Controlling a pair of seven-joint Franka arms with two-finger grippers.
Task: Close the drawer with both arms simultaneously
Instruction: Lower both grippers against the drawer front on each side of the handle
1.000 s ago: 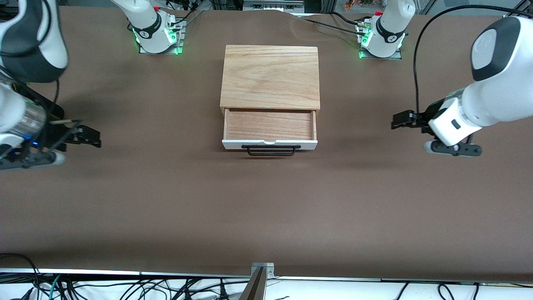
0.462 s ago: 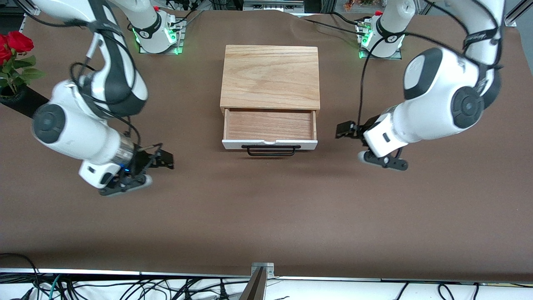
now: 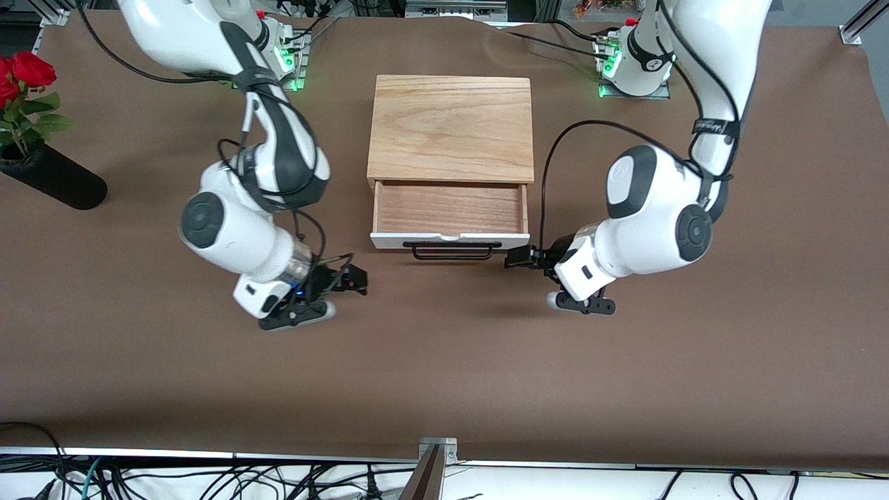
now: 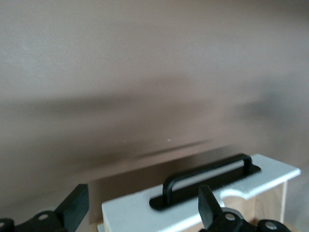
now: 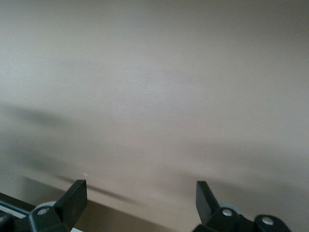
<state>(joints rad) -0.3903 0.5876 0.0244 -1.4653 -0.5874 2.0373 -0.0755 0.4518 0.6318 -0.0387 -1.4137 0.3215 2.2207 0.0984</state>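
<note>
The drawer [image 3: 450, 208] stands pulled out of the light oak box [image 3: 451, 128], its white front panel [image 3: 514, 241] and black wire handle [image 3: 451, 251] facing the front camera. My left gripper [image 3: 516, 257] is open and empty, well above the cloth just off the panel's corner at the left arm's end. In the left wrist view the panel [image 4: 145, 210] and handle [image 4: 207, 174] show between my open left gripper [image 4: 140, 212]. My right gripper [image 3: 355, 278] is open and empty over the cloth, off the panel's other corner. The right wrist view shows my right gripper [image 5: 140, 199] over bare cloth.
A black cylindrical vase [image 3: 52, 182] with red roses [image 3: 24, 73] stands at the right arm's end of the table. The brown cloth [image 3: 444, 375] runs to the table's near edge.
Both arms have swung in from the table's two ends toward the drawer's front, and their grippers now sit near the panel's two corners. The drawer has not moved.
</note>
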